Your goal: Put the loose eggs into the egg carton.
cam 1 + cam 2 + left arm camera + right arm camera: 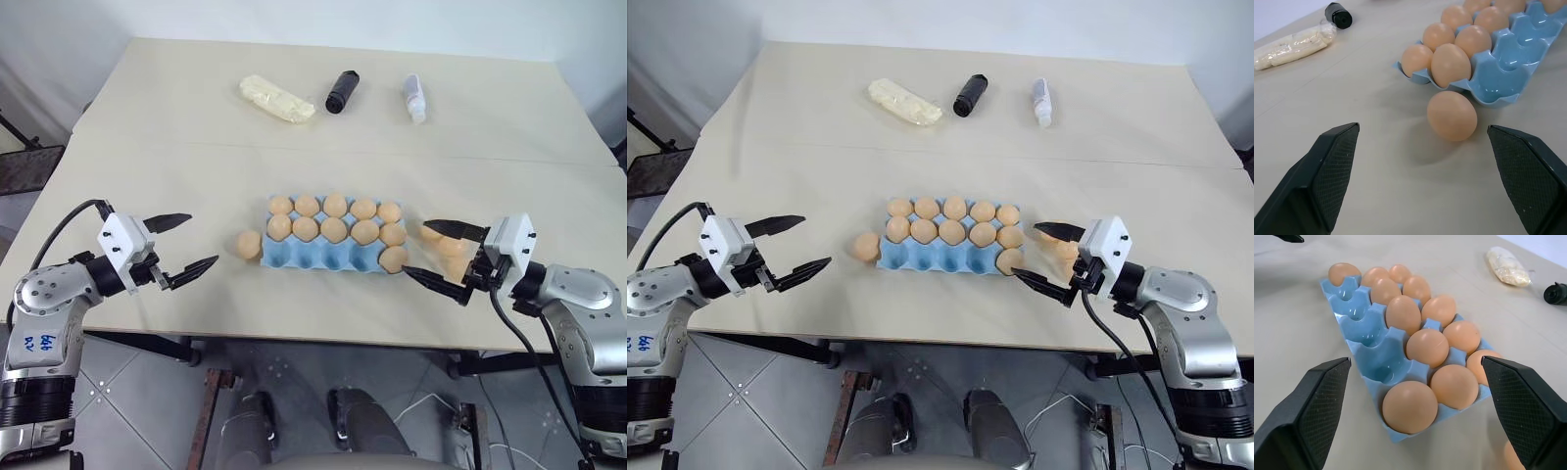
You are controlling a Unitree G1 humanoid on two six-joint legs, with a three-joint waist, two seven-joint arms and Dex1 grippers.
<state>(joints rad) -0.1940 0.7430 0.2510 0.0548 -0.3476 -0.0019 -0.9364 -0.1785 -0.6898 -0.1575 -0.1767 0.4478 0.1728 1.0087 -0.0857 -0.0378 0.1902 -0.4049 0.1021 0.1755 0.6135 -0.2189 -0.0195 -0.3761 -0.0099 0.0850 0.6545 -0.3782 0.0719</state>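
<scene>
Carton (323, 257): light blue, centre of the left eye view, lying flat on the worktop (196, 176), long side across the frame.
Carton filling: back row holds five eggs, middle row holds five, front row holds one egg (394, 258) in the right-end cup; the other four front cups (1371, 340) are bare.
Loose egg, left (248, 244): on the worktop just beside the carton's left end, slightly left of centre in the frame; whether it touches the carton I cannot tell.
Loose eggs, right (449, 245): lower right of centre, on the worktop near the carton's right end, partly hidden between the right hand's fingers; their count is unclear.
Left hand (180, 246): lower left of the frame, fingers spread wide apart, holding nothing, pointing toward the left loose egg and well short of it.
Right hand (431, 252): lower right of the frame, fingers spread wide apart, gripping nothing, tips close to the carton's right end, the right-hand loose eggs lying between the fingers.
Packet (277, 99): pale yellow, lumpy, upper centre-left of the frame, far from the carton.
Black bottle (342, 91): upper centre, lying just right of the packet.
Clear bottle (415, 98): upper right of centre, lying on its side.
</scene>
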